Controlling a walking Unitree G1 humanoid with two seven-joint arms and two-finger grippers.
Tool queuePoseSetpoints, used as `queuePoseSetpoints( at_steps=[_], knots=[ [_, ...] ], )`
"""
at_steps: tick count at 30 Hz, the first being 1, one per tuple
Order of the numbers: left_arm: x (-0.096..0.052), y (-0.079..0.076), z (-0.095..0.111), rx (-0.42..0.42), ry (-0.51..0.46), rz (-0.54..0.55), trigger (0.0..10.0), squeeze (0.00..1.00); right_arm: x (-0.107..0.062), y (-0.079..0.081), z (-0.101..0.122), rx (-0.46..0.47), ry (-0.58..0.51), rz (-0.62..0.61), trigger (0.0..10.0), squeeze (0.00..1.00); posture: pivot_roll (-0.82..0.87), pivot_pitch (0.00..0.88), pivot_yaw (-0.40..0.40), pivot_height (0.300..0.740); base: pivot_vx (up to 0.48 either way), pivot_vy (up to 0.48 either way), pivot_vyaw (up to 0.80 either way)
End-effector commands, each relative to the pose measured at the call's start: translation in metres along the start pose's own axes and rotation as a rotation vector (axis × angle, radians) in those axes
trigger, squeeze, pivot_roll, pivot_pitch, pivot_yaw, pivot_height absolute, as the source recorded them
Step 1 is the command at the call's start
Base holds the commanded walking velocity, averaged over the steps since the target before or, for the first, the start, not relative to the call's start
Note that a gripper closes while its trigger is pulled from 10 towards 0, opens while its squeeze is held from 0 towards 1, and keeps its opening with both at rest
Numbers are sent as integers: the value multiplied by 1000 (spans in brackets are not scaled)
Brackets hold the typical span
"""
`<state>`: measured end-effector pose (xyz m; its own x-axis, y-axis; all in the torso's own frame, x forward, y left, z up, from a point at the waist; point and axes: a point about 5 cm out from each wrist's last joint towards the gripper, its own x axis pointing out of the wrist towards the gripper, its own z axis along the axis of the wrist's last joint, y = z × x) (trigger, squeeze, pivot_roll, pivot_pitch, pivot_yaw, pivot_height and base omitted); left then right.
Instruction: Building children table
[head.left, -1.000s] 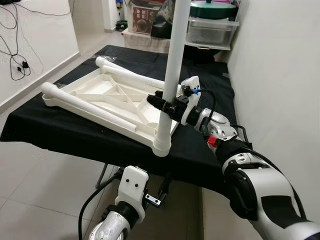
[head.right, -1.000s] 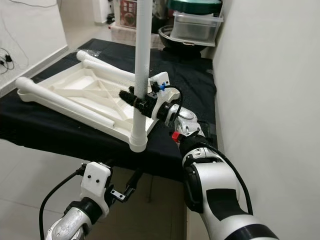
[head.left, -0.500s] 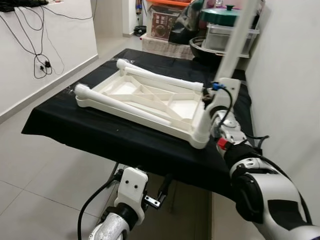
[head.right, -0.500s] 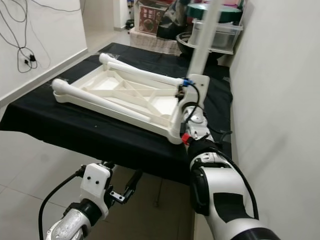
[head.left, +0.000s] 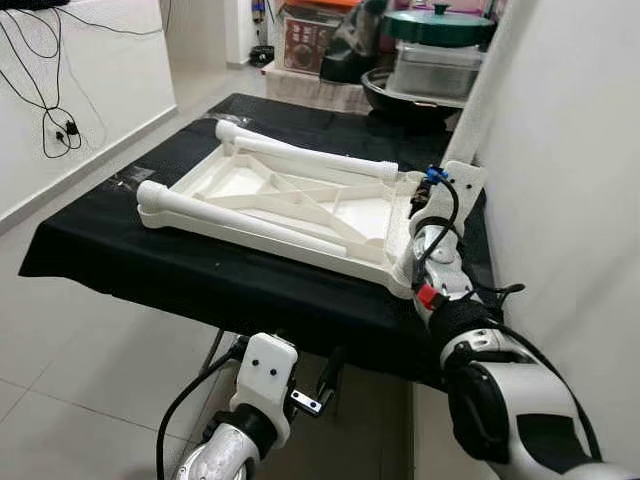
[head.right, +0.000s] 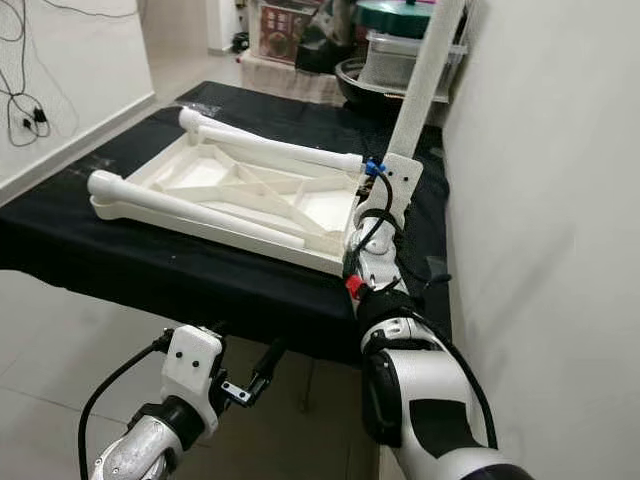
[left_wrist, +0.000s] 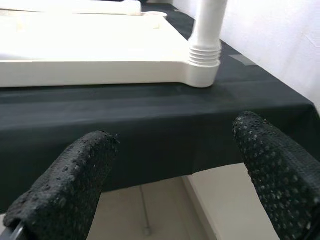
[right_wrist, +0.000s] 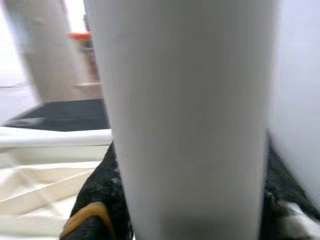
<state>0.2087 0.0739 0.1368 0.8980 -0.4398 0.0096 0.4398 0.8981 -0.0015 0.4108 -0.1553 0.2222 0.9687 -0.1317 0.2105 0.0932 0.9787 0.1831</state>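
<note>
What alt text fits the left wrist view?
Two open, black, textured gripper fingers frame a black cloth-covered table edge. Above it, a white plastic tabletop lies upside down, with a white tubular leg standing in its corner socket.

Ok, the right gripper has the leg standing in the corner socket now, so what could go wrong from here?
The table leg leans toward the wall rather than standing square in its corner socket, so it may jam or pop out if pushed.

That corner sits near the edge of the black cloth, and the table top lies loose on it, so sideways force from the right gripper could slide it off.

The left gripper hangs open just off the edge, steadying nothing.
</note>
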Motion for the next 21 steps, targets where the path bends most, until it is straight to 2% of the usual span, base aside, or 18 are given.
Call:
queuePoseSetpoints(
  at_steps=[1,2,3,4,5,7,8,10,11,12,13,15,16,19,20,21],
  knots=[
    [1,0,-3,1,13,0,10000,0,-1,5,-1,43,-2,130,10000,0,89,54,-99,740,0,0,0],
    [1,0,-3,0,13,1,10000,0,-2,4,-1,114,23,271,10000,0,89,54,-99,740,0,0,0],
    [1,0,-3,0,13,1,10000,0,-2,4,-1,114,23,271,10000,0,89,54,-99,740,0,0,0],
    [1,0,-2,1,10,1,10000,0,-3,1,-3,146,55,374,10000,0,89,52,-102,740,0,0,0],
    [1,0,-2,1,10,1,10000,0,-3,1,-3,146,55,374,10000,0,89,52,-102,740,0,0,0],
    [1,0,-2,0,9,3,10000,0,-7,-2,-5,131,111,588,10000,0,90,52,-104,740,0,0,0],
    [1,0,-2,0,9,3,10000,0,-7,-2,-5,131,111,588,10000,0,90,52,-104,740,0,0,0],
    [1,1,-2,1,9,4,10000,0,-12,3,-5,172,180,802,10000,0,90,55,-103,740,0,0,0],
    [1,1,-2,1,9,4,10000,0,-12,3,-5,172,180,802,10000,0,90,55,-103,740,0,0,0],
    [2,0,-2,1,9,4,10000,0,-17,7,-5,186,208,931,10000,0,92,55,-105,740,0,0,0],
    [2,0,-2,1,9,4,10000,0,-17,7,-5,186,208,931,10000,0,92,55,-105,740,0,0,0],
    [2,0,-2,2,10,5,10000,0,-23,17,-6,171,254,1100,10000,0,96,56,-106,740,0,0,0],
    [2,0,-2,2,10,6,10000,0,-24,24,-7,123,268,1132,10000,0,98,58,-108,740,0,0,0],
    [2,0,-2,2,10,7,10000,0,-24,28,-8,94,275,1152,10000,0,98,58,-108,740,0,0,0],
    [1,0,-2,2,10,7,10000,0,-24,33,-9,53,277,1149,10000,0,100,59,-109,740,0,0,0],
    [1,0,-2,2,10,9,10000,0,-23,38,-9,33,267,1126,3216,0,100,60,-109,740,0,0,0]
  ],
)
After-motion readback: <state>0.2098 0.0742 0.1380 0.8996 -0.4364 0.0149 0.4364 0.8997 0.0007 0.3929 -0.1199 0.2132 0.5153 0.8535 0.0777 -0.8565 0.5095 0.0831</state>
